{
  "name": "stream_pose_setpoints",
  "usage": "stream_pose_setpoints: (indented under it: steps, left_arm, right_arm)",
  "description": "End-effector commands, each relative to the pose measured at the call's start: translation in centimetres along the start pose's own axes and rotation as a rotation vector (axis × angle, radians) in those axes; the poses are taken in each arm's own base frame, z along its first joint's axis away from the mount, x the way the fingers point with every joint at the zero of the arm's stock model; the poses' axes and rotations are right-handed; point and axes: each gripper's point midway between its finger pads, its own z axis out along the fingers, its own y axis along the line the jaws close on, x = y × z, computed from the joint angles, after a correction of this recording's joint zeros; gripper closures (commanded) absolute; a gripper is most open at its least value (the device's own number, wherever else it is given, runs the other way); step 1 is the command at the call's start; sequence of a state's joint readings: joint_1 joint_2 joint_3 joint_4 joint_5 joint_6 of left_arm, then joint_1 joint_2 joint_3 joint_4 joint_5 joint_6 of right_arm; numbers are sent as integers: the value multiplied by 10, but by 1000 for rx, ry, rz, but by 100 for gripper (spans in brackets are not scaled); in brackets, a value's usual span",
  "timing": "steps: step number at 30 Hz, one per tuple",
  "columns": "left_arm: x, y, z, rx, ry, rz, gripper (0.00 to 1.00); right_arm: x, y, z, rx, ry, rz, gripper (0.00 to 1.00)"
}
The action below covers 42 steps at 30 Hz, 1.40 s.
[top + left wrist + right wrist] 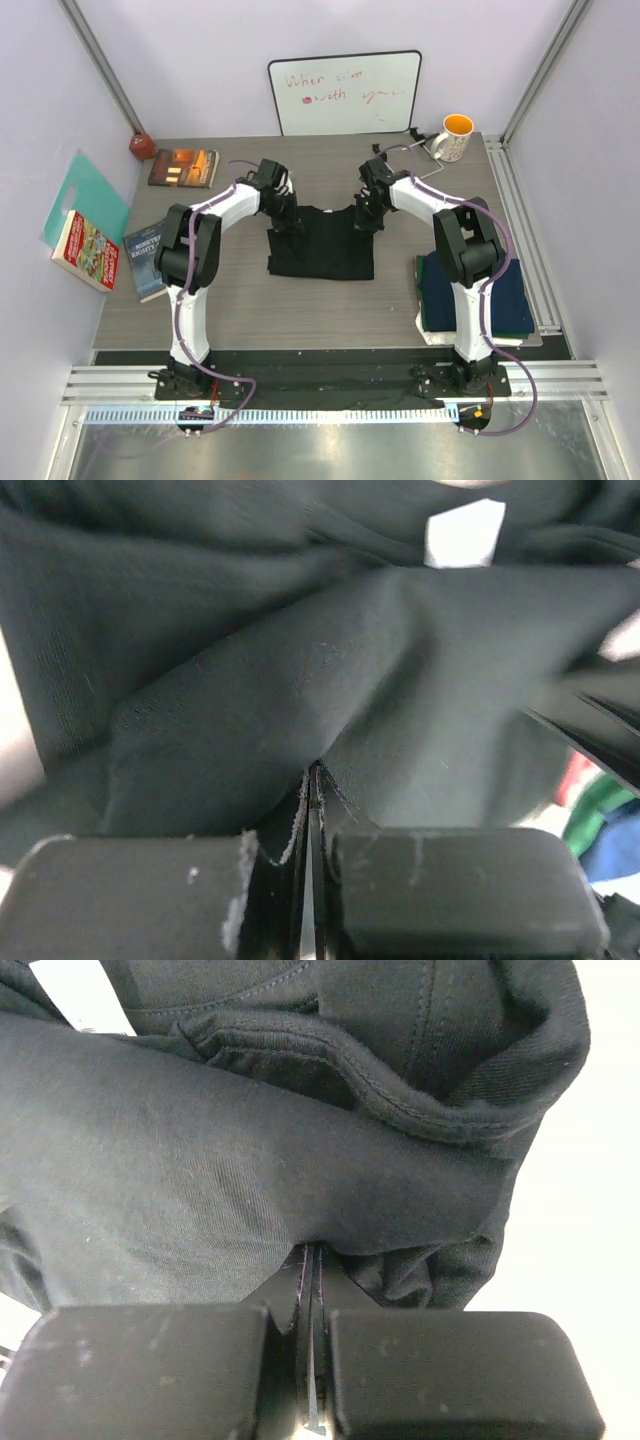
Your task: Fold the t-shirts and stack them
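Note:
The black t-shirt [320, 245] lies in the middle of the table, partly folded, plain side up. My left gripper [288, 222] is shut on its far left edge; the left wrist view shows black cloth [330, 670] pinched between the closed jaws. My right gripper [364, 218] is shut on its far right edge; the right wrist view shows a hemmed fold of black cloth [300, 1160] held in the jaws. A stack of folded shirts, navy [505, 290] over green and white, sits at the right behind my right arm.
A whiteboard [345, 92] and a mug [454, 137] stand at the back. A dark book [183, 167] lies back left, two more books [140, 258] and a teal board [85, 195] at the left edge.

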State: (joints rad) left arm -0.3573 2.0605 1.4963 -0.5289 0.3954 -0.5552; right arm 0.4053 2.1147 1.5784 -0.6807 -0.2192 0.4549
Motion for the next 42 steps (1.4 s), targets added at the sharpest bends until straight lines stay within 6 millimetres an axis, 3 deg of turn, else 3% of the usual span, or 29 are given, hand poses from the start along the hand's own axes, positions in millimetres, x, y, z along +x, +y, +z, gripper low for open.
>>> stream_pose_setpoints:
  steps: [1, 2, 6, 12, 16, 19, 26, 29, 31, 36, 39, 42]
  left_arm:
    - [-38, 5, 15, 10, -85, 32, 100]
    - [-38, 14, 27, 4, -66, 5, 100]
    - [-58, 17, 36, 24, -101, -27, 100]
    - [-87, 34, 20, 25, -170, -66, 100]
    - [-96, 59, 7, 15, -183, -104, 100]
    - [-93, 72, -1, 5, -185, -117, 100]
    - [-73, 86, 0, -11, -144, -123, 100]
    - [-67, 92, -6, -30, -147, -134, 100]
    - [-67, 96, -12, -27, -150, -153, 100]
    - [-73, 98, -44, -57, -191, -157, 87]
    - [-77, 97, -67, -84, -226, -149, 77]
    - [-79, 97, -86, -101, -254, -144, 72]
  right_arm:
    - [-11, -13, 13, 42, -23, -3, 99]
    - [-8, -15, 14, 45, -16, -1, 99]
    - [8, -23, 19, 54, 27, -3, 99]
    - [33, -43, 23, 106, 74, -19, 99]
    - [39, -48, 27, 121, 90, -14, 99]
    - [41, -50, 29, 125, 98, -4, 99]
    - [47, -55, 30, 145, 114, -16, 99]
    - [43, -53, 23, 141, 97, -21, 99]
    - [31, -42, 9, 106, 51, -30, 93]
    - [0, -8, -31, 10, -63, -76, 76]
    - [-13, -4, -48, 10, -115, -95, 74]
    - [-4, -11, -46, 23, -90, -106, 73]
